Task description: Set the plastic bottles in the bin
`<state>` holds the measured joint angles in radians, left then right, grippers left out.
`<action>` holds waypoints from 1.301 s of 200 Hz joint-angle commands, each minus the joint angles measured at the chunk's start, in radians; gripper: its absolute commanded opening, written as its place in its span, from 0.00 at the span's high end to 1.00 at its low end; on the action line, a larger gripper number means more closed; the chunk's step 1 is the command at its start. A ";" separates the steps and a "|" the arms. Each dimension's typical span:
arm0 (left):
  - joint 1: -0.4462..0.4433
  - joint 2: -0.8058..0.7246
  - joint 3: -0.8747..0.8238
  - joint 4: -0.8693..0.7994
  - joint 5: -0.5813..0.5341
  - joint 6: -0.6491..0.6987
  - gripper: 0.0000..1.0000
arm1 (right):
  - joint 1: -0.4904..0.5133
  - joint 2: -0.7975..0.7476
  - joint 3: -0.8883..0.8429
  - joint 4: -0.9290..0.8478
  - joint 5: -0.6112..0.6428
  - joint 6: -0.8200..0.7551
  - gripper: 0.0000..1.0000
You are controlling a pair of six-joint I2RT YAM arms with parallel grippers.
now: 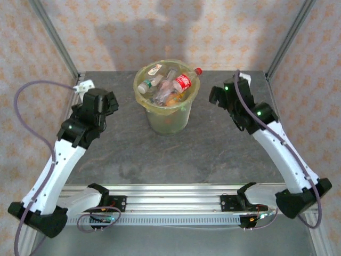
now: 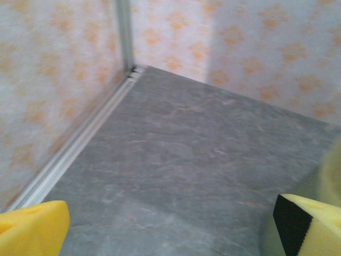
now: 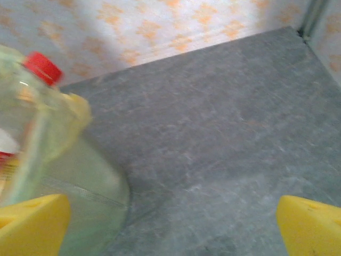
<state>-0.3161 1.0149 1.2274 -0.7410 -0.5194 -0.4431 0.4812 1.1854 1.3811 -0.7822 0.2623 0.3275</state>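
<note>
The pale yellow-green bin stands at the back middle of the grey table, piled with several crushed plastic bottles. A red-labelled bottle with a red cap leans over the bin's right rim. My left gripper hangs left of the bin, open and empty. In the left wrist view my left gripper has only bare table between its yellow pads, with the bin at the right edge. My right gripper is open right of the bin. In the right wrist view my right gripper is empty, with the bin and the red-capped bottle on the left.
Patterned walls with metal corner posts close in the table at the back and sides. A metal rail runs along the near edge between the arm bases. Bare tabletop lies in front of the bin.
</note>
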 commanded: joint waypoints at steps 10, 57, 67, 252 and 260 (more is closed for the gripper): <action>0.020 -0.101 -0.192 0.118 -0.185 -0.114 0.00 | 0.002 -0.116 -0.211 0.115 0.145 0.051 0.01; 0.031 -0.177 -0.443 0.267 -0.324 -0.163 0.00 | 0.002 -0.170 -0.451 0.274 0.294 -0.012 0.01; 0.035 -0.177 -0.476 0.278 -0.355 -0.172 0.00 | 0.002 -0.170 -0.494 0.322 0.331 -0.032 0.01; 0.209 -0.070 -0.994 1.232 0.004 0.269 0.00 | -0.322 -0.129 -1.037 1.248 0.090 -0.269 0.01; 0.210 -0.039 -0.991 1.259 0.019 0.280 0.00 | -0.327 -0.116 -1.043 1.274 0.084 -0.277 0.01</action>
<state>-0.1165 0.9157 0.2474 0.3614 -0.5552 -0.2207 0.1677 1.0374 0.3649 0.3481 0.3939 0.0891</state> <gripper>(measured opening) 0.996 0.993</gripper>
